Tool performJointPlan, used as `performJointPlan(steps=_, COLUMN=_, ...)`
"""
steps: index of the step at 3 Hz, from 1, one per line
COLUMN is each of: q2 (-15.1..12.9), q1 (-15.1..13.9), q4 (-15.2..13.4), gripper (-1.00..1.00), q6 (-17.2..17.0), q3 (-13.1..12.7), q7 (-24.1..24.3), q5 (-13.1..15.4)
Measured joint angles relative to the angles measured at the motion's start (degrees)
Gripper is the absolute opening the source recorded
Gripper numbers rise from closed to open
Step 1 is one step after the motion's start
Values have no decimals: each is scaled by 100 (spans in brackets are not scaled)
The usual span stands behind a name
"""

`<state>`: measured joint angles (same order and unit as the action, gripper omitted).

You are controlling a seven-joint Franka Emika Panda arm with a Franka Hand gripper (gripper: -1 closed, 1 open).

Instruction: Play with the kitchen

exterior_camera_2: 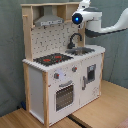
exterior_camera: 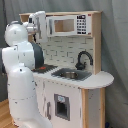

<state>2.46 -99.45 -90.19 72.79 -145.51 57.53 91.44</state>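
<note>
White arm blocks kitchen hob side in first exterior view. Gripper at hood level, perhaps over sink; finger state indiscernible. Kitchen on wood tabletops, grey curtain behind.

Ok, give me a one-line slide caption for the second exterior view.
White robot arm reaching over a toy kitchen, above the black tap and sink.
</note>
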Motion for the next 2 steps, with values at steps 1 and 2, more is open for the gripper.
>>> performJointPlan(steps=1, q2=-384, q1=9, q4=-387, gripper=-100, q6=-230, q3=-202, q7=32, q5=125)
performJointPlan(steps=2, q2=-734, q1=11, q4=-753, gripper=-100, q6=-412, q3=-397, q7=49, q5=244)
